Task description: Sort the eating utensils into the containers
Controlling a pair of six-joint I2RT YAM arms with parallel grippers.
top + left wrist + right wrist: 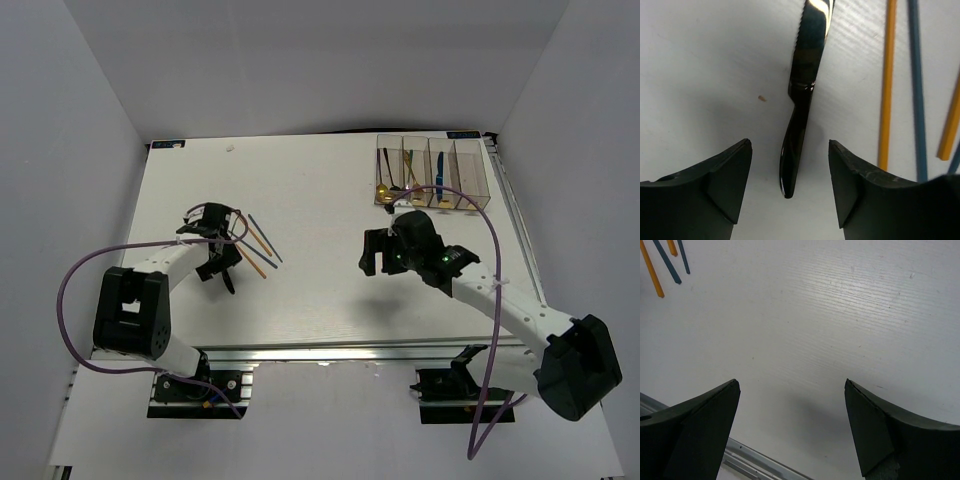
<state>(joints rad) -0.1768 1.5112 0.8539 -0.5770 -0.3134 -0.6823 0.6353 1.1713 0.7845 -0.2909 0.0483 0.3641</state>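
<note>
The left gripper (pixel 790 170) holds its jaws apart astride the glossy black serrated knife (pixel 807 60), which lies on the white table (pixel 700 75), seemingly untouched. Next the jaws must pinch its handle. The right gripper (pixel 792 405) gapes empty.

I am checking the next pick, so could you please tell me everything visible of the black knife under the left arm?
The black knife is slim and glossy, apparently polished metal. Its serrated blade narrows into a slightly curved, round-ended handle. It lies flat on the white table, handle between the open fingers of the left end effector, touching neither. Two orange chopsticks and two blue chopsticks lie beside it, apart. The blade tip is out of frame.
</note>
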